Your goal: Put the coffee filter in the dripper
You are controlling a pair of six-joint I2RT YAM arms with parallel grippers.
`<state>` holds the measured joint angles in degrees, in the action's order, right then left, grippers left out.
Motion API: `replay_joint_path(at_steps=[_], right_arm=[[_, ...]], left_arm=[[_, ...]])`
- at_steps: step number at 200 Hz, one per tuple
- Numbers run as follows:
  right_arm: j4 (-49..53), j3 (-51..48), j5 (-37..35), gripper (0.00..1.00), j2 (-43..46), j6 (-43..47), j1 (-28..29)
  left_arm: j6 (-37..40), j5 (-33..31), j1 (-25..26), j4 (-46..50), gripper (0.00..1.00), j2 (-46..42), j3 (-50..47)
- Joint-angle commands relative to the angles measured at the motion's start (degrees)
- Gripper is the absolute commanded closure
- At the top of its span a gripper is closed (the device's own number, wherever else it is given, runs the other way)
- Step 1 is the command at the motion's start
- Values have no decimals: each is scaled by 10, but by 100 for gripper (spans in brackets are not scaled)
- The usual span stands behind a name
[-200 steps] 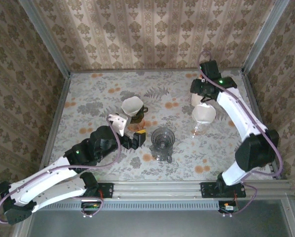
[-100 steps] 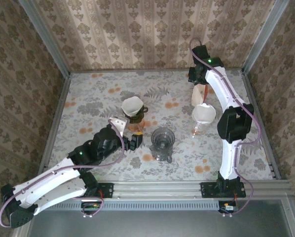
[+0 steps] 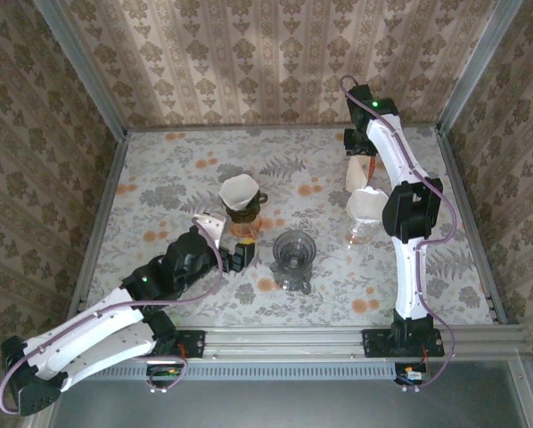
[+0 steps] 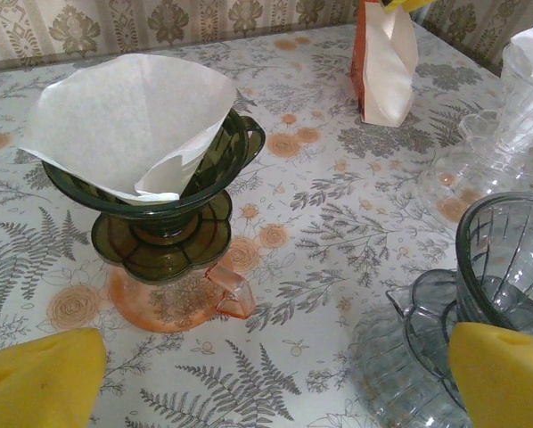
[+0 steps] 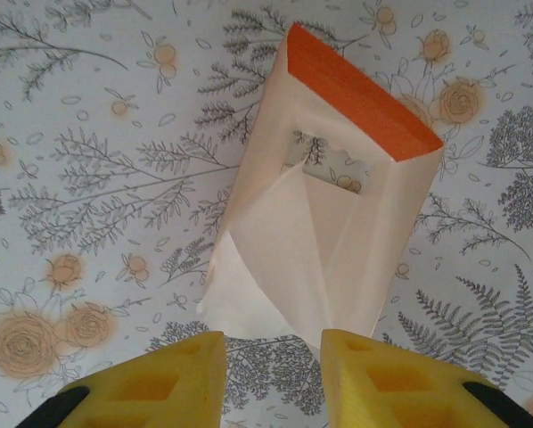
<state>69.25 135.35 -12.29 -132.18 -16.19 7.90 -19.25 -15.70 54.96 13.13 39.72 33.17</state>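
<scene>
An empty smoky-grey dripper [image 3: 294, 249] stands on a ribbed glass server in the middle of the table, and its rim [image 4: 507, 259] shows at the right of the left wrist view. The coffee filter pack [image 5: 373, 241], cream with an orange end, lies at the far right [image 3: 363, 171]. White filters [image 5: 266, 259] stick out of its open end. My right gripper [image 5: 274, 374] hovers over that end with its yellow fingers [image 5: 159, 379] narrowly apart and only table between them. My left gripper [image 4: 275, 374] is wide open and empty near the grey dripper.
A green dripper [image 4: 151, 214] holding a white filter [image 4: 133, 116] sits on an orange glass cup [image 4: 222, 290] ahead of the left gripper. A clear carafe [image 3: 367, 207] with a white filter stands just in front of the filter pack. Patterned walls enclose the table.
The right arm stretched out straight over the filter pack at the back, and its fingers drew closer together. The left arm drew back slightly toward the near left.
</scene>
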Motion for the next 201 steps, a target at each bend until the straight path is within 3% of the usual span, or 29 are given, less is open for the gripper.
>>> replay_joint_path(at_steps=[1,132,161,201], right_arm=[[27,14,-18,66,-12,25,-1],[-6,-4,-11,67,-51,56,-1],[-10,-3,-14,72,-60,56,-1],[-22,-13,-20,87,-56,57,-1]], left_arm=[[0,1,-7,-20,0,-3,-7],[-8,18,-27,-18,0,19,-2],[-10,24,-30,-16,0,25,1],[-10,26,-32,-11,0,28,4]])
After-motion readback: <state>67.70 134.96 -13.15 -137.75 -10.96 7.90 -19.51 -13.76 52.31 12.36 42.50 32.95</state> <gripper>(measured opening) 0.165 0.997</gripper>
